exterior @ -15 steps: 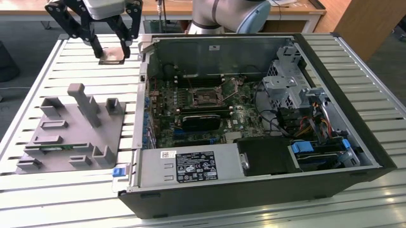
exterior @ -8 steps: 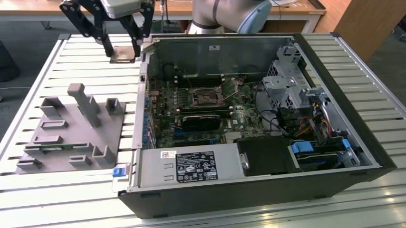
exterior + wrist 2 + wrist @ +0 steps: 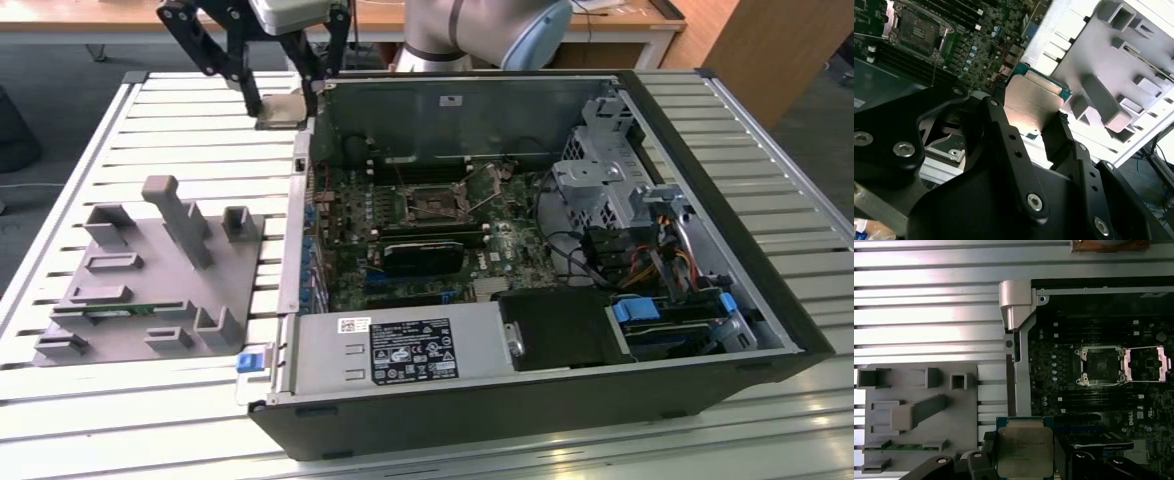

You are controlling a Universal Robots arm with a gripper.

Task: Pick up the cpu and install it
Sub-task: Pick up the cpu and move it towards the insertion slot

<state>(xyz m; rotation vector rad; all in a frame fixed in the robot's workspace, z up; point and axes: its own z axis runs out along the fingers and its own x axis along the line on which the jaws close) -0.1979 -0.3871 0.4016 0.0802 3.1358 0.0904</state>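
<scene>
In the exterior view the jaws hang above the slatted surface (image 3: 80,140), just outside the open computer case (image 3: 534,90) at the far corner on the exterior view's left. They are closed on the cpu (image 3: 280,110), which is held flat and clear of the slats. The socket (image 3: 434,208) lies well inside the case, on the board. The grey parts tray (image 3: 134,290) sits apart on the exterior view's left.

In the second wrist view the cpu (image 3: 1034,107) is pinched by two opposite edges, metal top towards the camera (the grip looks even, no tilt that I can make out). Beyond it are the socket (image 3: 919,30) and the tray (image 3: 1104,90).

In the first wrist view the cpu (image 3: 1024,447) hangs over the case's side wall (image 3: 1016,305). The socket (image 3: 1100,366) is open, its load plate (image 3: 1146,363) swung aside. A memory stick (image 3: 904,445) lies in the tray (image 3: 919,405).

The step in hand, I judge, is the carry to the socket. Doing it well means keeping the chip level, squared to the socket frame, and gripped no harder than needed. The wall's top edge is the nearest thing to catch. Above the board there is open room, though the raised load plate and lever crowd one side of the socket.
</scene>
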